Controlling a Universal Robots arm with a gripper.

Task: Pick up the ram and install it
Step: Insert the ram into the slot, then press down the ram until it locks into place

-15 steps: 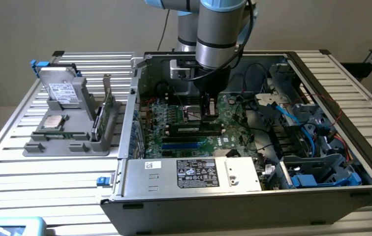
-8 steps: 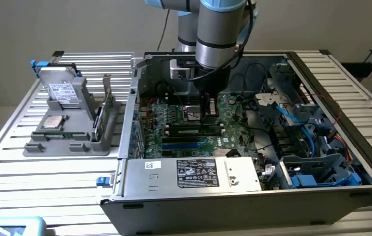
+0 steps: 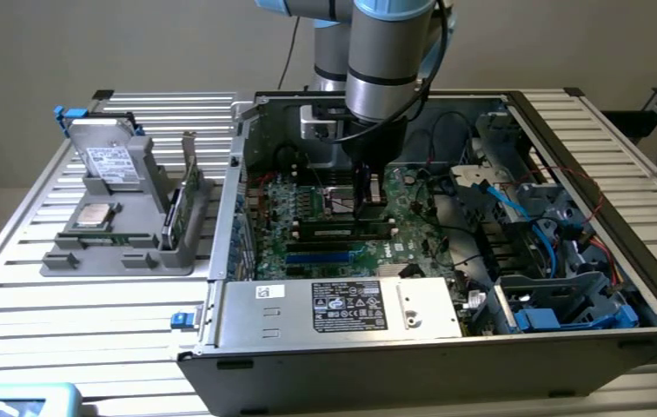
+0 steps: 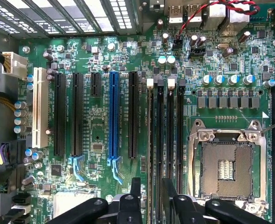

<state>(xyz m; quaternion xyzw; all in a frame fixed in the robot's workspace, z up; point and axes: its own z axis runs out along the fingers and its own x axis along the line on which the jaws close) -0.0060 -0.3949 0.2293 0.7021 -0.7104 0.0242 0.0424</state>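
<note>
The ram (image 4: pixel 150 149) stands edge-up in the memory slot nearest the black expansion slots, seen as a thin green strip. In the exterior view the ram (image 3: pixel 335 231) lies as a dark stick with a pale label across the middle of the motherboard (image 3: pixel 305 208). My gripper (image 4: pixel 151 189) hangs just above it, open. One black finger (image 4: pixel 135 189) stands on each side of the stick with a gap to it. In the exterior view the gripper (image 3: pixel 366 207) reaches straight down into the open computer case (image 3: pixel 421 347).
An empty processor socket (image 4: pixel 226 163) lies beside the memory slots, and a blue expansion slot (image 4: pixel 113 116) on the other side. Cables (image 3: pixel 514 217) crowd the case at the exterior view's right. A grey parts holder (image 3: pixel 131 234) with a drive, a chip and a card sits outside, left.
</note>
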